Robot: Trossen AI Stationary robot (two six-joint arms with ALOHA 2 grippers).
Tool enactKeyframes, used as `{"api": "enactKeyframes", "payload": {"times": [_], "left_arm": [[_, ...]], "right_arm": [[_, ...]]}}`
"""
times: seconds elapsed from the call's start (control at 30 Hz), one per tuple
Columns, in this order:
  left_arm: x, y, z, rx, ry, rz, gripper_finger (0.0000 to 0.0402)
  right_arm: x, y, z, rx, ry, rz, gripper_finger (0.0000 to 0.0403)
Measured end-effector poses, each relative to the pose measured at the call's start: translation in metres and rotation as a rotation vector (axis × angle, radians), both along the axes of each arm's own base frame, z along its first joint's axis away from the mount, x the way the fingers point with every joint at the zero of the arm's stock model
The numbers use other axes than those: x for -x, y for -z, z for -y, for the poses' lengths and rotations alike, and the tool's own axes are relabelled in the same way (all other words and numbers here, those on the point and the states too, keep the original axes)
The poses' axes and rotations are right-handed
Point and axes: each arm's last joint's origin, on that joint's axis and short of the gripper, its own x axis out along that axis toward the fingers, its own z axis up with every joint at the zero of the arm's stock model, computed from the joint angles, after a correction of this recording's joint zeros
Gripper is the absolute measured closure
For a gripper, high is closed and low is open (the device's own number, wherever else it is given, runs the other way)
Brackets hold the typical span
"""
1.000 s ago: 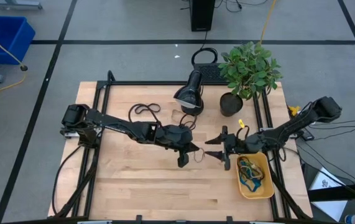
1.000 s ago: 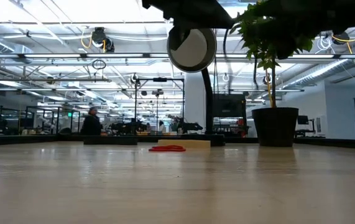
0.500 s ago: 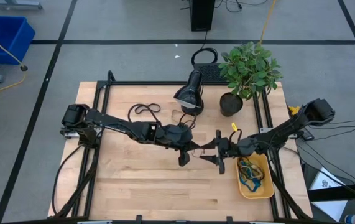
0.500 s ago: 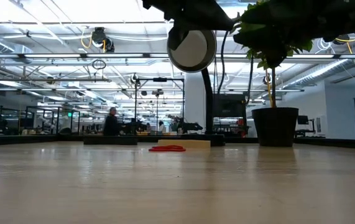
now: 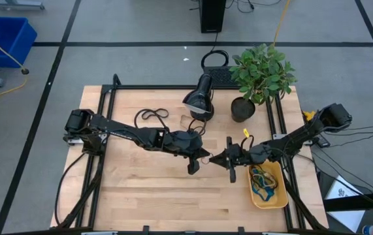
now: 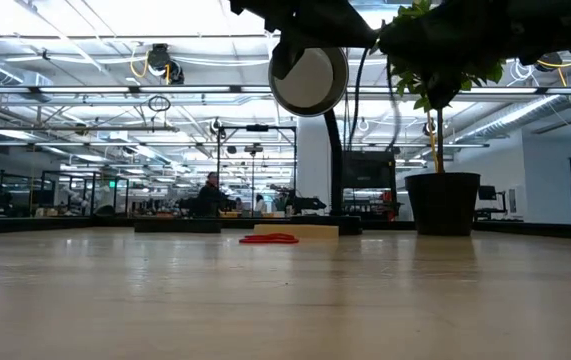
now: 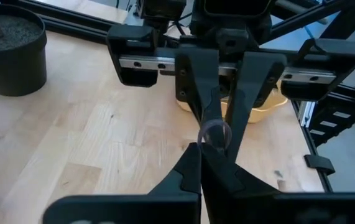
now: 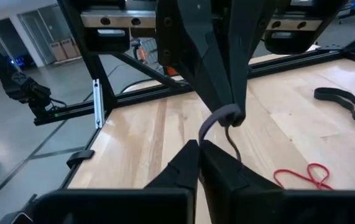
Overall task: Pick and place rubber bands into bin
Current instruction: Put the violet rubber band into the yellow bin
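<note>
Pale rubber band (image 7: 215, 132) stretches between both grippers' clamped jaws — left gripper (image 5: 202, 156), right gripper (image 5: 220, 158) — mid-worktop, bin (image 5: 279, 196) lying just in front of the right arm.

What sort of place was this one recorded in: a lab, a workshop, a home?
Most likely a large robotics lab or industrial workspace. The low view looks past the wooden table into an open hall with exposed ceiling pipes and rows of framed workstations, and a person is among them.
</note>
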Motion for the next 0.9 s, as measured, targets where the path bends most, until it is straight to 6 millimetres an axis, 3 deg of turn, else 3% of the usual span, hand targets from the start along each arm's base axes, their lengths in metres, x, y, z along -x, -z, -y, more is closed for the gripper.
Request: {"api": "enactKeyframes", "payload": {"times": [0.4, 0.7, 0.9], "left_arm": [[0.0, 0.0, 0.0, 0.011, -0.006, -0.001, 0.0333], [0.003, 0.005, 0.0, 0.003, -0.006, -0.064, 0.0201], [0.009, 0.015, 0.0, 0.021, 0.032, -0.184, 0.0153]], "right_arm": [[0.005, -0.013, 0.002, 0.009, -0.002, 0.056, 0.0401], [0.015, -0.033, 0.007, 0.044, -0.001, 0.147, 0.0402], [0.026, -0.05, 0.011, 0.052, 0.001, 0.22, 0.0402]]}}
